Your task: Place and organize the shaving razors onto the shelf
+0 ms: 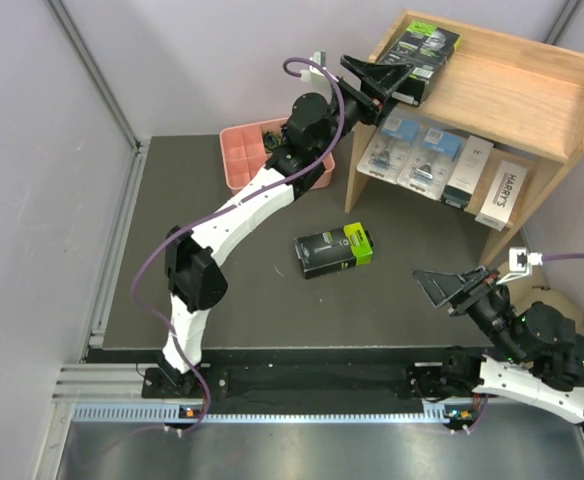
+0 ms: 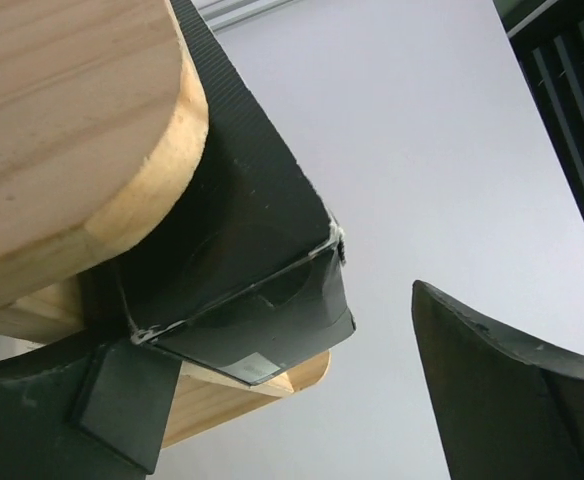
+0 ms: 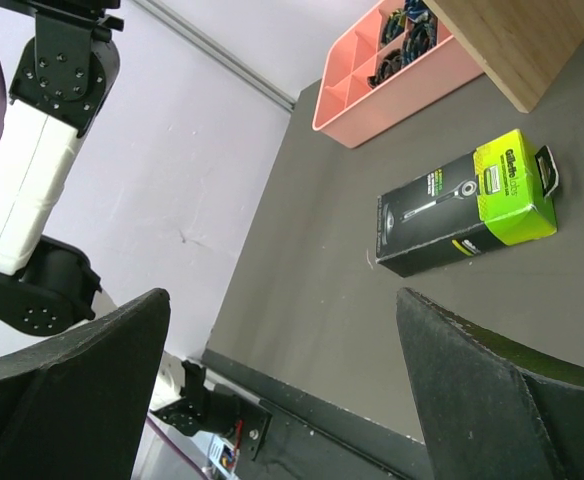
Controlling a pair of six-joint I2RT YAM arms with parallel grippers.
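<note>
Left gripper (image 1: pixel 390 84) stands released at the top tier of the light wooden two-tier shelf (image 1: pixel 512 90). Its jaws are spread at the near end of a black cardboard razor box with a lime-green end (image 1: pixel 422 45). In the left wrist view one finger (image 2: pixel 92 400) sits against the box's corner, while the other (image 2: pixel 512 390) stands well apart from it.

That box lies at the left front corner of the shelf's top tier, and its near end seems to jut past the wood. The likely fault is a snag. If the arm backs away with that finger touching the box, it could drag or tip the box off the shelf's edge. A sideways swing could also skew the box, spoiling the neat row.

Right gripper (image 1: pixel 448 287), also wide open and empty, hovers in front of the shelf's right end, near the table's front edge.

Counted, there are six razor packs:
- Two black boxes, the second one (image 1: pixel 334 250) lying flat on the dark table (image 1: pixel 252 290) in front of the shelf, not yet placed.
- Two clear blister packs with blue cards (image 1: pixel 389 148) (image 1: pixel 430 158) on the shelf's lower tier.
- Two slim white boxes (image 1: pixel 469 170) (image 1: pixel 502 195) to the right of the blister packs on the same tier.

One pink divided plastic tray (image 1: pixel 234 160) sits to the left of the shelf.
</note>
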